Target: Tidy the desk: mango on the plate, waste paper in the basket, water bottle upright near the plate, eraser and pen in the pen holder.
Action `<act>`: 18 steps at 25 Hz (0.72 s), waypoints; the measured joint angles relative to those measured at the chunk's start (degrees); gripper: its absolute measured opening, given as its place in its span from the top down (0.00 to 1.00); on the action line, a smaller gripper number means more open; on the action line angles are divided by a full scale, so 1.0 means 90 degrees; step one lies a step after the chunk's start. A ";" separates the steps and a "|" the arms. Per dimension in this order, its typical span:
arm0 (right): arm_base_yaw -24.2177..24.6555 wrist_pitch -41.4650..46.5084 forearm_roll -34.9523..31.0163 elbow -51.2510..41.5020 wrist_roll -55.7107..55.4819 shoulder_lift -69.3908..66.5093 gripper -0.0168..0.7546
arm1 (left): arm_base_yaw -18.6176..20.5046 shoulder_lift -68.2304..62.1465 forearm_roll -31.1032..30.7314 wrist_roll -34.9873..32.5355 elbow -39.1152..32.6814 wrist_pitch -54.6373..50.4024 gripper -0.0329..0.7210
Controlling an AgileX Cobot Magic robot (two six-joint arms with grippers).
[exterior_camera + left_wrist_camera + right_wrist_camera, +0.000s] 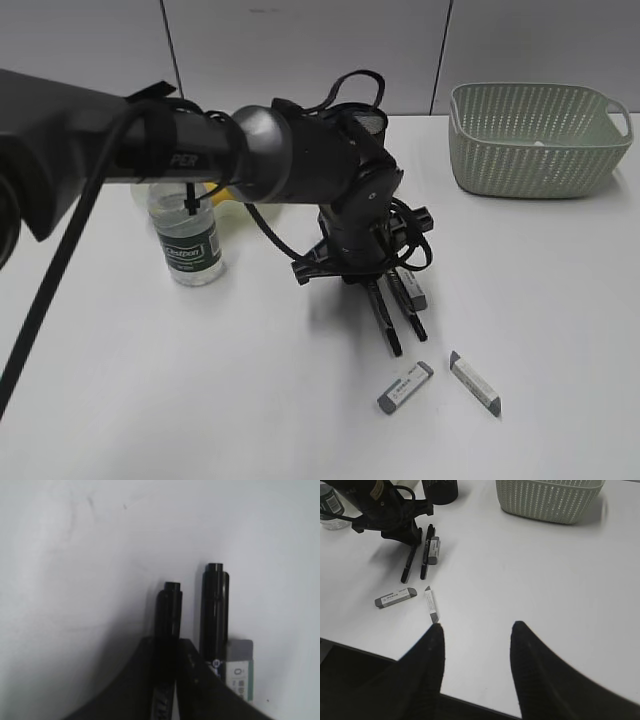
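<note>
Broadly, the white bench (pixel 140 400) carries everything, and the largest thing over it is the left arm (pixel 200 145), reaching in from the left edge of the exterior view to the middle. At the far right corner sits the pale green basket (pixel 535 140), upright, with something small and white showing inside through the weave. Behind the arm the water bottle (pixel 188 240) stands upright, and a sliver of yellow mango (pixel 222 196) shows just beside it, mostly hidden. The black mesh pen holder (pixel 440 490) stands behind the wrist. The left end effector (pixel 170 630) is down at the bench, clenched around one black pen (pixel 169 607); a second black pen (pixel 215 610) lies just beside it, parallel, with a grey eraser (pixel 240 670) touching its far side. Nearer the front edge two more grey erasers lie apart from the pens: one (pixel 405 387) to the left and one (pixel 475 382) to the right, angled toward each other. The right end effector (pixel 477 635) hangs above the front edge of the bench, released, its jaws wide apart with nothing between them.
</note>
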State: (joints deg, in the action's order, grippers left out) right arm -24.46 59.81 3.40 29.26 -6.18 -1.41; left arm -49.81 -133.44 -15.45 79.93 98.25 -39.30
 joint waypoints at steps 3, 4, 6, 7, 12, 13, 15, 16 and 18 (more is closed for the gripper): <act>0.0000 0.0000 0.0000 0.0000 0.0000 0.0000 0.52 | -0.0049 -0.0005 -0.0410 0.0000 0.0000 0.0037 0.84; 0.0000 0.0000 0.0000 0.0000 0.0000 0.0000 0.52 | -0.0073 -0.0005 -0.0673 0.0000 -0.0007 0.0069 0.84; 0.0000 0.0000 0.0000 0.0000 0.0000 0.0000 0.53 | -0.0105 0.0031 -0.1192 0.0000 -0.0013 0.0143 0.84; 0.0000 0.0000 0.0000 0.0000 0.0000 0.0000 0.53 | -0.0113 0.0098 -0.1459 0.0000 -0.0021 0.0172 0.84; 0.0000 0.0000 0.0000 0.0000 0.0000 0.0000 0.53 | -0.0113 0.0945 -0.2871 0.0008 -0.0029 0.0507 0.84; 0.0000 0.0000 0.0000 0.0000 0.0000 0.0000 0.53 | -0.0113 0.1136 -0.3246 0.0023 -0.0029 0.0734 0.84; 0.0000 0.0000 0.0000 0.0000 0.0000 0.0000 0.53 | -0.0102 0.1414 -0.4211 0.0063 -0.0029 0.1525 0.84; 0.0000 0.0000 0.0000 0.0000 0.0000 0.0000 0.53 | -0.0075 0.1518 -0.4877 0.0102 -0.0029 0.1938 0.84; 0.0000 0.0000 0.0000 0.0000 0.0000 0.0000 0.53 | 0.0065 0.1582 -0.6139 0.0246 -0.0010 0.2497 0.85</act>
State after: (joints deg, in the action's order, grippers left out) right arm -24.46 59.81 3.40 29.26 -6.18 -1.41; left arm -49.22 -119.21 -70.70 82.15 98.17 -16.82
